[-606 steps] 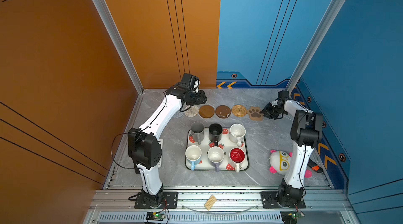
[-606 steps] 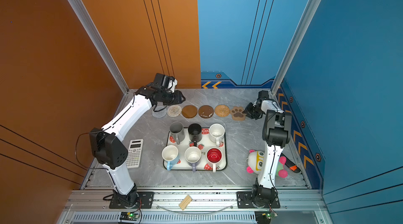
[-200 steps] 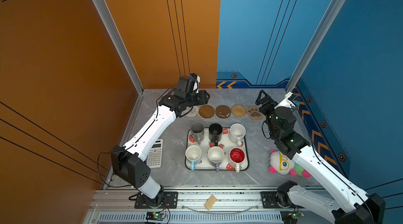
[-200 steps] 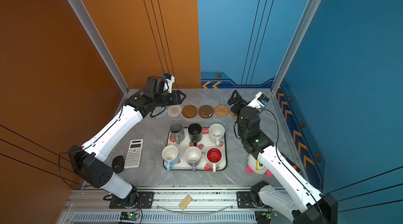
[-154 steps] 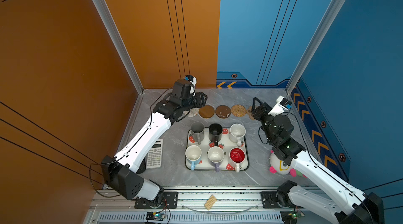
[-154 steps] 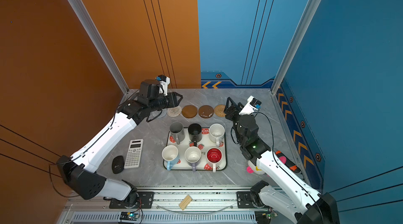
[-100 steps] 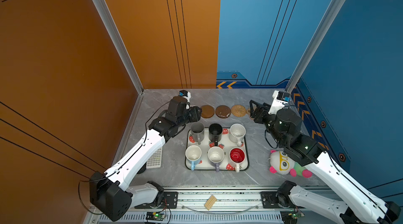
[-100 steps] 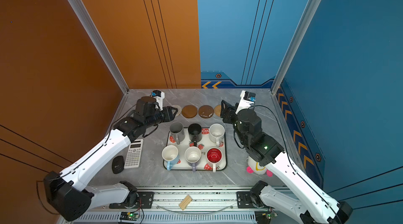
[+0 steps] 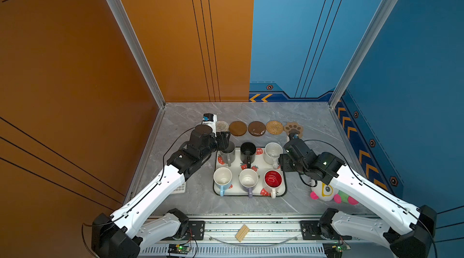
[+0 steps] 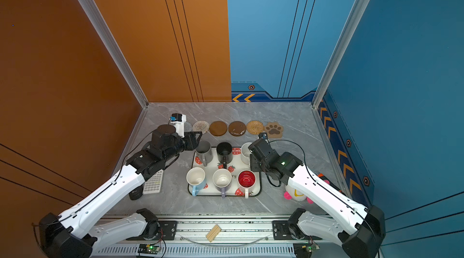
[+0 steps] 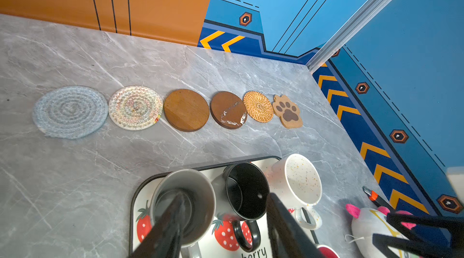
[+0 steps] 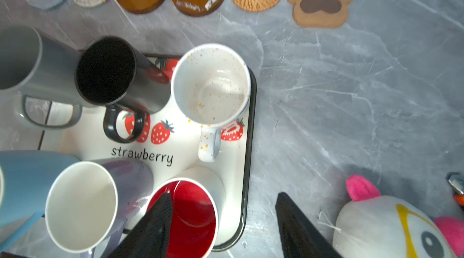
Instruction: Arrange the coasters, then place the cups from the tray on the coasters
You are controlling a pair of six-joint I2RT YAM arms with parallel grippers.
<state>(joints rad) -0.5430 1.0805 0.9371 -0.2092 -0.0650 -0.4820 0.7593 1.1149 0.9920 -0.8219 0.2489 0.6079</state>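
Woven, wooden and rattan coasters [image 11: 186,109] lie in one row at the back of the surface [image 9: 308,118]; arranging looks done. All six cups [image 9: 248,178] stand on the tray [image 12: 236,158], none placed yet. The left hand [image 9: 224,139] and the right hand [image 12: 223,195] hover above them, jaws apart, holding nothing.

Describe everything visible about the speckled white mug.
The speckled white glazed mug stands upright and empty in the far right corner of the white strawberry-print tray, next to the black mug. Glossy, it carries tiny orange and grey flecks inside and out. Its loop handle points toward the near edge. Nothing grips it.
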